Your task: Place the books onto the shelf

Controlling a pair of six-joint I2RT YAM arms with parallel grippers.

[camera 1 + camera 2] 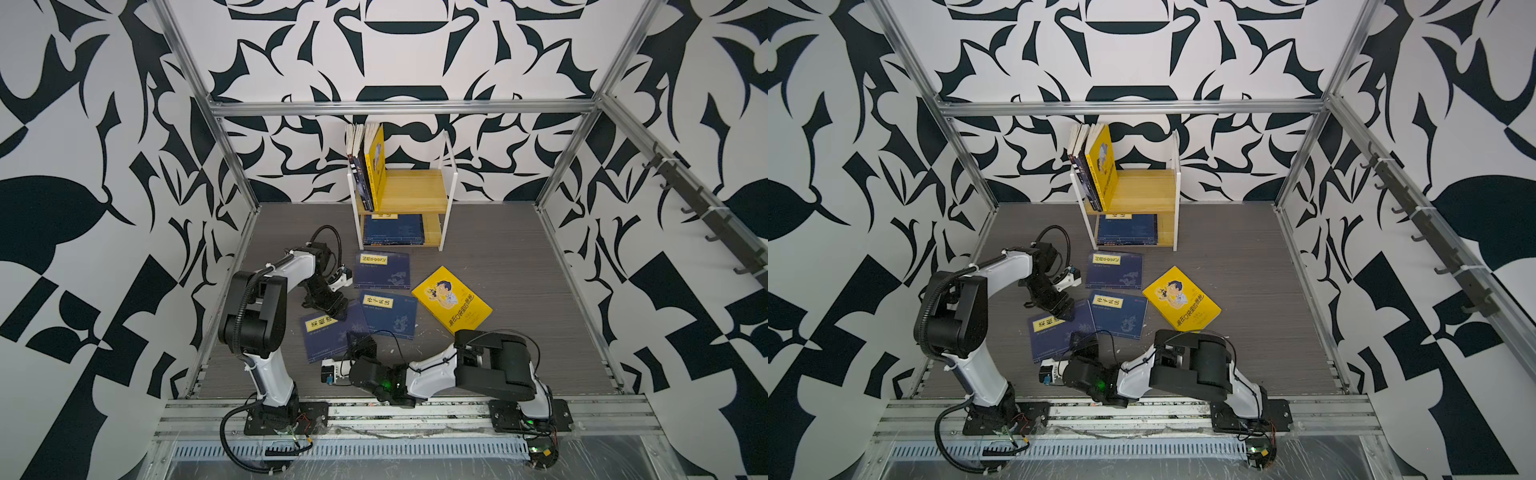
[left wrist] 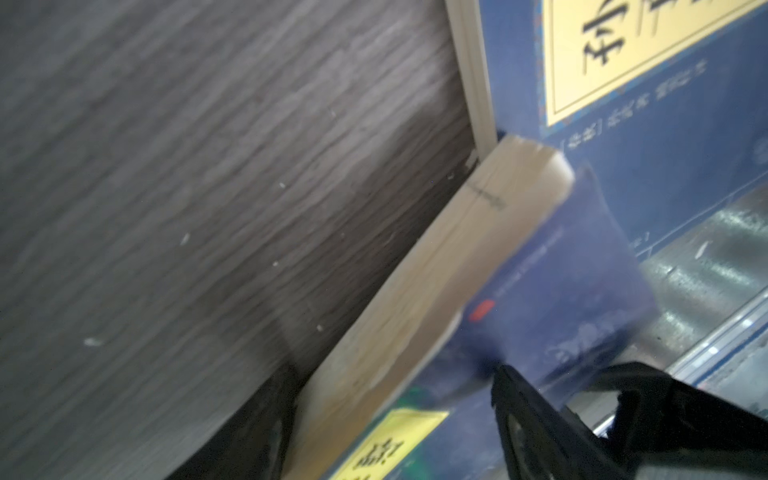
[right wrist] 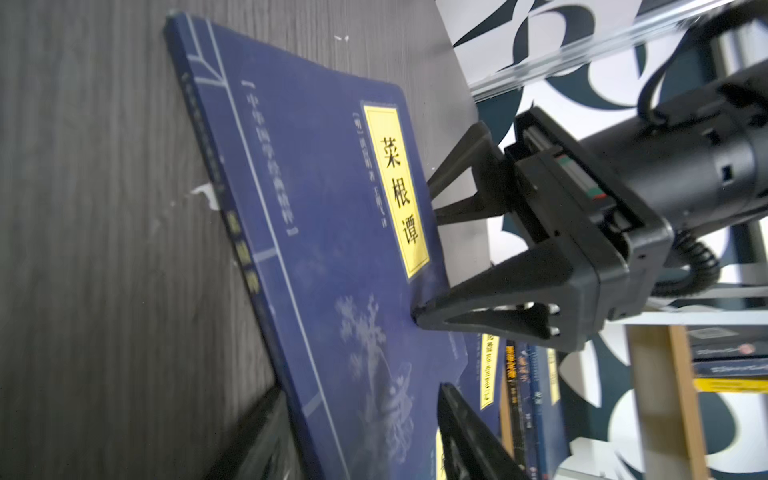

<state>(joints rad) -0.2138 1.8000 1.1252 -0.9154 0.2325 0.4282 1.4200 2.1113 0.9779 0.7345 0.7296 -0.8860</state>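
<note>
A: Left gripper [image 1: 338, 311]?
B: Fingers spread, astride the far edge of the near navy book [image 1: 328, 343], which lies on the desk [image 1: 498, 291].
A: Right gripper [image 1: 358, 337]?
B: Fingers spread at that book's near corner; can't tell if they touch it.
A: Rest?
B: Far navy book [image 1: 382, 270], middle navy book [image 1: 390, 316] and yellow book [image 1: 453, 301] are flat on the desk. Shelf [image 1: 415, 191] is at the back: upright books [image 1: 368, 166] on the top tier, flat navy book [image 1: 392, 230] below.

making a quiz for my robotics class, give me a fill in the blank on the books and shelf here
____ navy books sit on the table.
The book lying flat in the shelf is ____.
In both top views, the table's yellow book lies ____ of the navy ones.
Missing: three; navy; right.
</note>
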